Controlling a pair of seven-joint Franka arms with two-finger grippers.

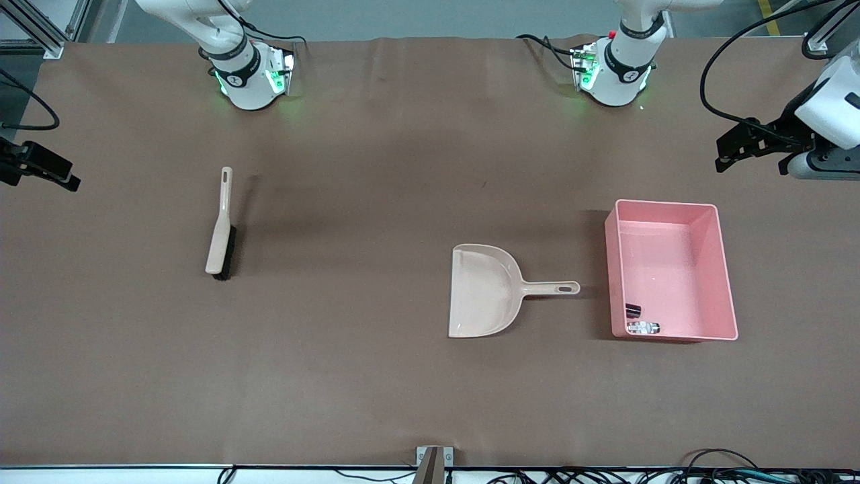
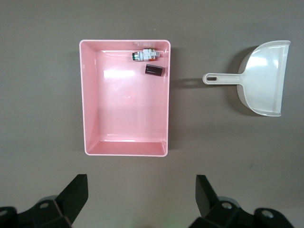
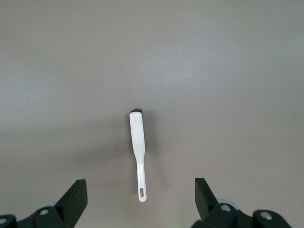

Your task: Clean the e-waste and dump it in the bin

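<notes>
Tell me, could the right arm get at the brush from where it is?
Probably yes. The right gripper hangs open above the brush, which lies alone on the table with nothing over it.

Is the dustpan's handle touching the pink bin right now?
Apart. The left wrist view shows bare table between the dustpan handle tip and the bin wall; the front view shows the same gap.

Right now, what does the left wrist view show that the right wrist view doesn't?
Only the left wrist view shows the pink bin with the two e-waste bits inside, the dark block and the white-grey connector, plus the beige dustpan beside the bin. Only the right wrist view shows the brush lying on the table. Both share the brown table cover and an open, empty gripper: left gripper, right gripper.
</notes>
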